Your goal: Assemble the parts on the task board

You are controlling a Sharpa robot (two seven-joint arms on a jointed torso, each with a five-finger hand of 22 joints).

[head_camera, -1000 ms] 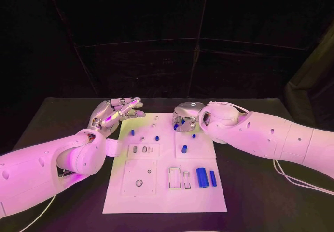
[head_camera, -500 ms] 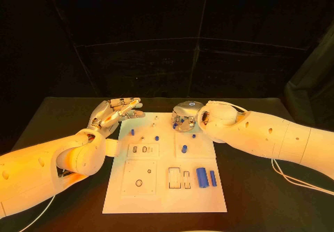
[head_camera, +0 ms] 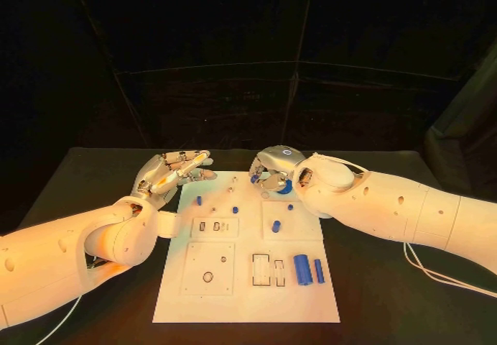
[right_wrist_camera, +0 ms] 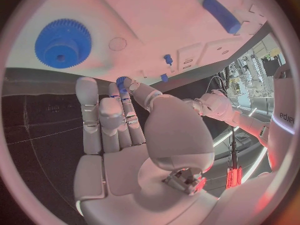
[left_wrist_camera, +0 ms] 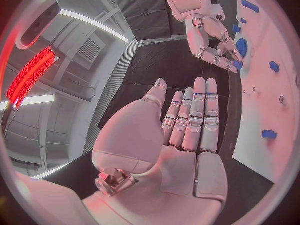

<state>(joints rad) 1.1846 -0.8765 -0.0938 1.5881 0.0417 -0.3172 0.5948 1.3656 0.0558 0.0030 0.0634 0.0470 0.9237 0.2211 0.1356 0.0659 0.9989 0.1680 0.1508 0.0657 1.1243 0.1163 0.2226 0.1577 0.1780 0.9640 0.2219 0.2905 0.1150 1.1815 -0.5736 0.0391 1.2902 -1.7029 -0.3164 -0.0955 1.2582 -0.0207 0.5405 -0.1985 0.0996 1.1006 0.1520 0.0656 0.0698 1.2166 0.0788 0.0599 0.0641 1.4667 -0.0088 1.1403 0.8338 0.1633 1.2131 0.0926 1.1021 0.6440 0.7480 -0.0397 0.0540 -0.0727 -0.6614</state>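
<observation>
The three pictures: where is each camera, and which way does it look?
Head view: on the robot's head, looking down at the task board; both arms show.
Left wrist view: behind the left hand, flat, its fingers together, facing the board's edge.
Right wrist view: behind the right hand, pinching a small blue part.
Both wrist views share the blue gear.

Two white, smooth-shelled arms with small dark screw holes. Silver segmented left hand [head_camera: 171,171] and right hand [head_camera: 271,172]. Thin pale cable trails beneath the right arm.

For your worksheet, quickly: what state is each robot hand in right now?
Left hand: open, fingers straight, holding nothing.
Right hand: pinching a small blue part between thumb and finger.
</observation>
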